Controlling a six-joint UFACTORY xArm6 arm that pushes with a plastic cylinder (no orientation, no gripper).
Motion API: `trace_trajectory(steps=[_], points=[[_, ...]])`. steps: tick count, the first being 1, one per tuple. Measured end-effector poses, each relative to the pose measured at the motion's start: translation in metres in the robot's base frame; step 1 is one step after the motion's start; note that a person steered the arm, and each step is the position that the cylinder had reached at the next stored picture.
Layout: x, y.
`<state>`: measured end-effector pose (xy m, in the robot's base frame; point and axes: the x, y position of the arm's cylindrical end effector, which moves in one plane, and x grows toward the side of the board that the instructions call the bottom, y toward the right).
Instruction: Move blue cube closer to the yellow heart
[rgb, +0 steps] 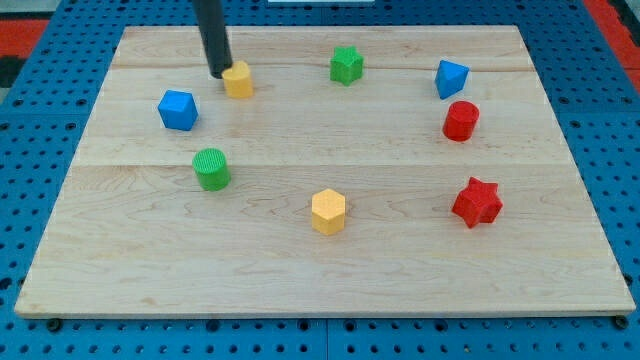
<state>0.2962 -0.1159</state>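
Note:
The blue cube (178, 110) lies on the wooden board (320, 270) at the view's upper left. The yellow heart (239, 80) lies a short way to its upper right, and the two are apart. My tip (217, 73) rests at the heart's left edge, touching it or nearly so. It is above and to the right of the blue cube and clear of it. The dark rod runs up out of the view's top.
A green cylinder (211, 168) lies below the blue cube. A yellow hexagon (328, 211) is at bottom centre and a green star (346, 65) at top centre. On the right are a blue triangular block (451, 78), a red cylinder (461, 120) and a red star (477, 202).

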Motion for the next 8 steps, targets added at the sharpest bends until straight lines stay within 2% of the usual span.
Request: trace_trajectory(steps=[1, 2, 4, 6, 8], points=[[0.008, 0.001], [-0.005, -0.062], [-0.007, -0.089], [-0.007, -0.181], [-0.003, -0.189]])
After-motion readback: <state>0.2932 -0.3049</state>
